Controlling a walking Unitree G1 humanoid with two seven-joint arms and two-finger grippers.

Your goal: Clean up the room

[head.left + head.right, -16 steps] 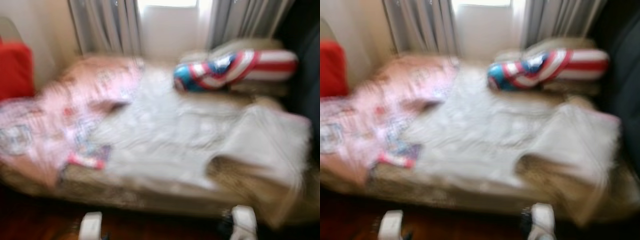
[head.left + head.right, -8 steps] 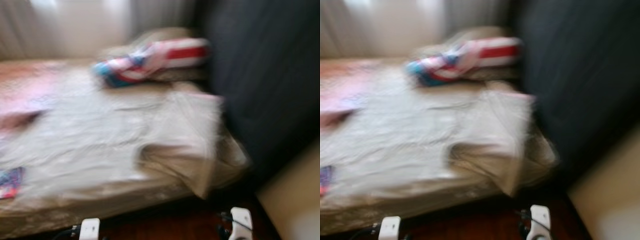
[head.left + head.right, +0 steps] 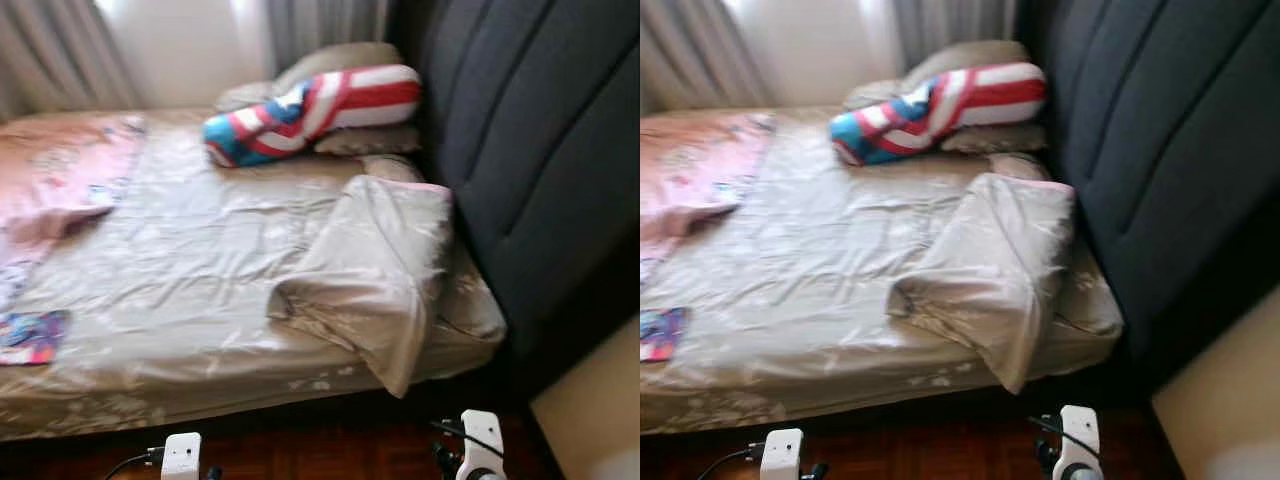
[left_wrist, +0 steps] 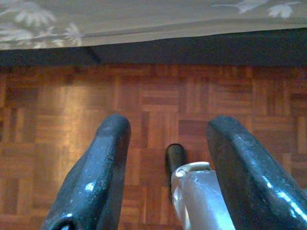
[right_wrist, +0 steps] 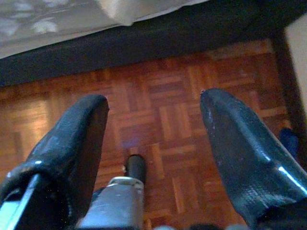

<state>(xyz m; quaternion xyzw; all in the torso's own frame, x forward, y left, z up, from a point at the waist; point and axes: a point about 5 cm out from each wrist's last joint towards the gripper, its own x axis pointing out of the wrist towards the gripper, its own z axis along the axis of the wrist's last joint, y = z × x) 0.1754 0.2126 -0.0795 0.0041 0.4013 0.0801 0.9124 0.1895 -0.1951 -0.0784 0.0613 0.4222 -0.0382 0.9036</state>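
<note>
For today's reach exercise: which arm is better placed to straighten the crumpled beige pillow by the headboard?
Probably the right. The crumpled pillow lies on the robot's right, above the right gripper; the left gripper hangs farther away. Both have open fingers, empty.

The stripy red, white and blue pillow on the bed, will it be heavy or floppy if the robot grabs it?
The stripy pillow looks plump and soft, so it is probably light. It bends in the middle where it lies, so it would likely sag if lifted by one end. Its long rounded shape might roll a little if pushed.
</note>
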